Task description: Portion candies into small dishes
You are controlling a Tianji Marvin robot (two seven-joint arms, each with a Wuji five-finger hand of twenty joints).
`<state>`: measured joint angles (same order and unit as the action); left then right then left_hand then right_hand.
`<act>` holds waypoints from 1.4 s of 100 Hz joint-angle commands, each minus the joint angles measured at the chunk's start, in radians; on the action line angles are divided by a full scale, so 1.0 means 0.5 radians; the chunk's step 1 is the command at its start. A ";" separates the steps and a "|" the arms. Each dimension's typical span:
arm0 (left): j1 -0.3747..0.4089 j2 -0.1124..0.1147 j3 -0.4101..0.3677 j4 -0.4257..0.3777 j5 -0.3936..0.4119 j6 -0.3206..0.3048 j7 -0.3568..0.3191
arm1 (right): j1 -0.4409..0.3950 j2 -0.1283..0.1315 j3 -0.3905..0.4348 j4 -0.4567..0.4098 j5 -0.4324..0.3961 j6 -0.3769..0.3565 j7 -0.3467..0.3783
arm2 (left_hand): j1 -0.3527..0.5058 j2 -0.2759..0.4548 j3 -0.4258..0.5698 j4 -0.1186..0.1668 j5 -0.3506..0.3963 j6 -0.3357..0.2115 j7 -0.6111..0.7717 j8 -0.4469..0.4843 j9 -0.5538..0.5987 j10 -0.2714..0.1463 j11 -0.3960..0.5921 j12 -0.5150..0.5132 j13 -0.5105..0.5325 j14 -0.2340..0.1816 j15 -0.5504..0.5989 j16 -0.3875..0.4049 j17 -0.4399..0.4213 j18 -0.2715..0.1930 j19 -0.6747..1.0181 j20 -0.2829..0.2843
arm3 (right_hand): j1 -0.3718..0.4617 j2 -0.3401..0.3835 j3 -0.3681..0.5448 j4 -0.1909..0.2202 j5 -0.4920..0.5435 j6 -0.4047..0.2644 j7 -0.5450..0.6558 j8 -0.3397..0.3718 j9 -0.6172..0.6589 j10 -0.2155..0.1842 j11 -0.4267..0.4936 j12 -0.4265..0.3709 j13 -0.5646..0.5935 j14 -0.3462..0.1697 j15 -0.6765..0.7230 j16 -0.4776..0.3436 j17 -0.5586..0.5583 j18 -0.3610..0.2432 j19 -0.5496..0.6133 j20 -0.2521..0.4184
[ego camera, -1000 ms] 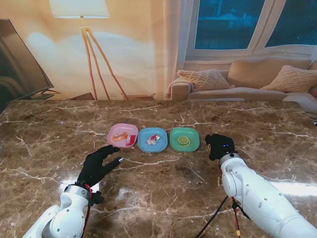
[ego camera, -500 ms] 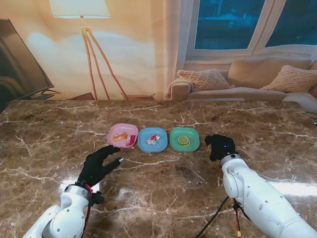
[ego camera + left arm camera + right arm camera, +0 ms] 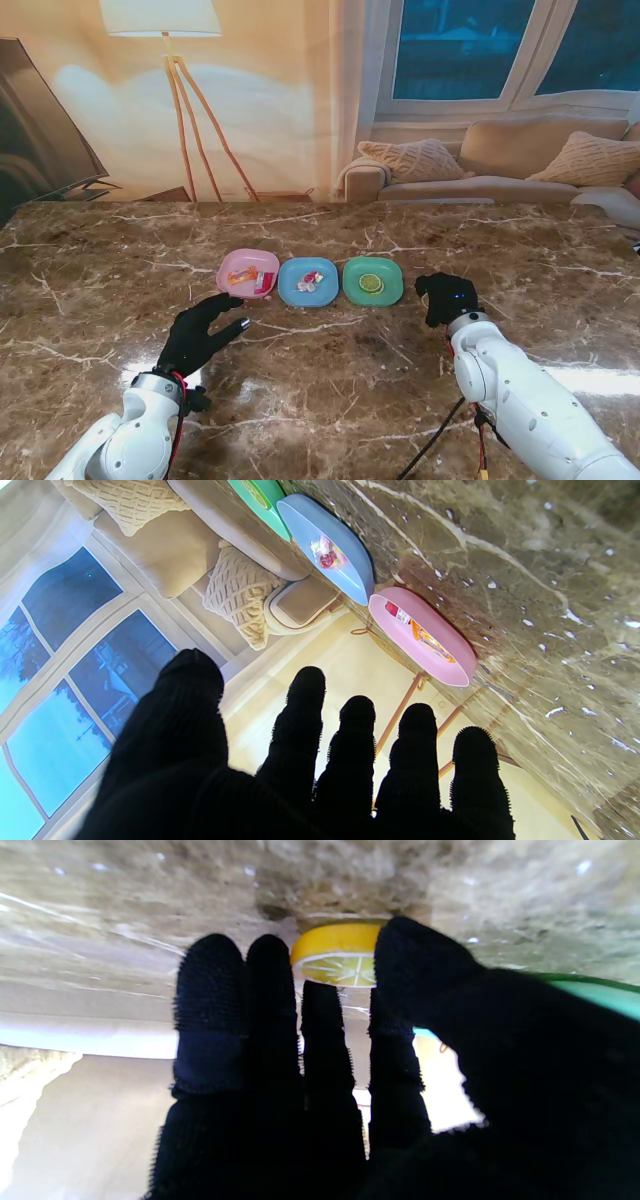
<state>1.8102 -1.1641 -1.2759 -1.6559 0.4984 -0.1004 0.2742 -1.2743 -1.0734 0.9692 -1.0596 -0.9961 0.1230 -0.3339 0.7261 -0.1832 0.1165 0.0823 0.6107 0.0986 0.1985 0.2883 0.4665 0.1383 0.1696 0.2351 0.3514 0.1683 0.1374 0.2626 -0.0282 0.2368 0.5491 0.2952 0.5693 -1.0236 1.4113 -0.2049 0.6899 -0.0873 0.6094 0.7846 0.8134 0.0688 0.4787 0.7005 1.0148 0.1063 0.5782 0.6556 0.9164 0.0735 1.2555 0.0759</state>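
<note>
while the left hand (image 3: 203, 333) spreads empty, the right hand (image 3: 444, 297) pinches a yellow candy (image 3: 334, 954) beside the green dish (image 3: 372, 281).

wall: warm cream | tripod floor lamp (image 3: 165, 60): lit | beige sofa (image 3: 500, 165) | windows (image 3: 460, 50): dark, perhaps dusk

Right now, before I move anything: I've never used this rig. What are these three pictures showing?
It is a two-armed robot with black-gloved five-finger hands. The wide picture looks down from its stand; the other two come from wrist cameras and appear upside down. On the marble table sit a pink dish, a blue dish and a green dish, each holding sweets. The left hand is open. The right hand, right of the green dish, seems to pinch a lemon-slice candy against the table.
</note>
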 commanded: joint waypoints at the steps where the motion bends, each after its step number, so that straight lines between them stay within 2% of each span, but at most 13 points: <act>1: 0.010 0.002 0.006 0.007 0.003 -0.006 -0.001 | -0.011 -0.003 -0.002 0.000 0.008 0.002 0.028 | 0.042 0.065 -0.058 0.043 0.012 -0.006 -0.008 0.017 -0.023 0.018 -0.027 -0.026 -0.036 -0.020 -0.062 -0.014 -0.033 -0.038 -0.050 -0.030 | 0.162 0.120 0.185 0.047 0.106 -0.020 0.230 0.046 0.170 -0.198 0.265 0.130 0.130 -0.097 0.018 -0.022 -0.005 -0.086 0.074 -0.044; 22: 0.012 0.002 0.003 0.005 0.001 -0.005 -0.004 | -0.011 -0.010 0.006 -0.016 0.019 0.004 0.015 | 0.041 0.065 -0.057 0.043 0.011 -0.007 -0.009 0.017 -0.024 0.020 -0.028 -0.026 -0.036 -0.020 -0.062 -0.014 -0.033 -0.036 -0.052 -0.030 | 0.161 0.126 0.181 0.051 0.099 -0.015 0.227 0.048 0.163 -0.194 0.269 0.128 0.126 -0.096 0.016 -0.021 -0.007 -0.087 0.068 -0.037; 49: 0.006 0.003 0.008 0.006 0.003 -0.006 -0.009 | -0.025 -0.032 0.065 -0.176 0.015 0.010 0.001 | 0.040 0.063 -0.057 0.043 0.010 -0.007 -0.008 0.017 -0.023 0.020 -0.028 -0.026 -0.036 -0.020 -0.062 -0.014 -0.032 -0.035 -0.055 -0.030 | 0.160 0.133 0.177 0.051 0.101 -0.011 0.222 0.048 0.162 -0.190 0.267 0.123 0.126 -0.090 0.016 -0.019 -0.006 -0.087 0.064 -0.030; 64: 0.009 0.002 0.005 0.004 0.006 -0.002 -0.001 | 0.013 -0.044 0.032 -0.236 0.025 -0.015 0.009 | 0.043 0.061 -0.055 0.043 0.010 -0.007 -0.009 0.016 -0.022 0.020 -0.028 -0.026 -0.035 -0.019 -0.062 -0.014 -0.030 -0.036 -0.055 -0.029 | 0.161 0.134 0.175 0.051 0.102 -0.010 0.218 0.047 0.159 -0.191 0.263 0.121 0.127 -0.092 0.016 -0.018 -0.006 -0.087 0.061 -0.025; 84: 0.010 0.003 0.001 0.004 0.005 -0.005 -0.003 | 0.157 -0.077 -0.145 -0.193 0.105 -0.034 0.008 | 0.040 0.064 -0.056 0.042 0.014 -0.010 -0.007 0.017 -0.021 0.023 -0.027 -0.026 -0.033 -0.021 -0.061 -0.014 -0.032 -0.035 -0.056 -0.028 | 0.149 0.150 0.170 0.049 0.104 -0.014 0.213 0.046 0.159 -0.187 0.259 0.121 0.122 -0.091 0.012 -0.018 -0.007 -0.085 0.057 -0.018; 116: 0.019 0.000 -0.020 -0.001 0.004 -0.003 0.005 | 0.485 -0.179 -0.566 0.132 0.326 -0.045 -0.036 | 0.043 0.059 -0.054 0.043 0.015 -0.004 -0.007 0.017 -0.019 0.029 -0.028 -0.026 -0.032 -0.015 -0.060 -0.013 -0.030 -0.035 -0.054 -0.026 | 0.134 0.174 0.161 0.058 0.092 -0.016 0.205 0.040 0.133 -0.185 0.247 0.121 0.107 -0.094 0.001 -0.018 -0.009 -0.093 0.037 0.014; 133: 0.020 0.001 -0.024 -0.002 0.002 -0.002 0.002 | 0.582 -0.216 -0.697 0.255 0.398 -0.046 -0.025 | 0.044 0.060 -0.052 0.043 0.013 -0.007 -0.008 0.017 -0.021 0.028 -0.028 -0.026 -0.032 -0.022 -0.060 -0.013 -0.030 -0.037 -0.054 -0.026 | 0.112 0.186 0.154 0.071 0.072 -0.009 0.195 0.044 0.108 -0.182 0.245 0.116 0.092 -0.095 -0.006 -0.017 -0.015 -0.100 0.017 0.042; 135: 0.020 0.001 -0.025 -0.003 0.002 -0.001 0.002 | 0.587 -0.217 -0.705 0.262 0.400 -0.045 -0.022 | 0.043 0.061 -0.052 0.043 0.013 -0.006 -0.008 0.017 -0.020 0.024 -0.028 -0.026 -0.034 -0.022 -0.061 -0.013 -0.031 -0.036 -0.054 -0.026 | 0.109 0.194 0.137 0.096 0.072 -0.007 0.182 0.057 0.099 -0.179 0.254 0.102 0.090 -0.096 -0.008 -0.013 -0.012 -0.103 -0.014 0.117; 138: 0.020 0.001 -0.026 -0.003 0.002 0.000 0.002 | 0.593 -0.218 -0.715 0.268 0.404 -0.044 -0.016 | 0.042 0.060 -0.053 0.043 0.014 -0.008 -0.008 0.017 -0.019 0.023 -0.027 -0.025 -0.031 -0.023 -0.060 -0.013 -0.029 -0.035 -0.054 -0.026 | 0.103 0.196 0.136 0.102 0.069 -0.005 0.177 0.062 0.091 -0.179 0.254 0.096 0.084 -0.096 -0.012 -0.013 -0.014 -0.105 -0.027 0.142; 140: 0.020 0.001 -0.027 -0.003 0.002 0.001 0.002 | 0.596 -0.218 -0.720 0.270 0.406 -0.042 -0.011 | 0.043 0.059 -0.052 0.043 0.015 -0.005 -0.007 0.017 -0.019 0.025 -0.027 -0.025 -0.032 -0.023 -0.060 -0.013 -0.029 -0.035 -0.053 -0.026 | 0.094 0.200 0.145 0.098 0.065 -0.002 0.165 0.074 0.080 -0.176 0.259 0.073 0.078 -0.094 -0.014 -0.014 -0.014 -0.106 -0.069 0.236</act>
<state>1.8135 -1.1640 -1.2893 -1.6571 0.4984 -0.1013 0.2735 -0.9774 -1.1771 0.6110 -0.9275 -0.7941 0.0965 -0.3618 0.7262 -0.1831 0.1127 0.0823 0.6107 0.0986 0.1985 0.2883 0.4665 0.1384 0.1696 0.2351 0.3514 0.1683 0.1373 0.2627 -0.0282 0.2368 0.5471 0.2952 0.5693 -1.0163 1.4038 -0.2051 0.6899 -0.0961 0.6137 0.7838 0.8135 0.0687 0.4787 0.7005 1.0149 0.1060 0.5778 0.6556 0.9164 0.0735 1.2501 0.1250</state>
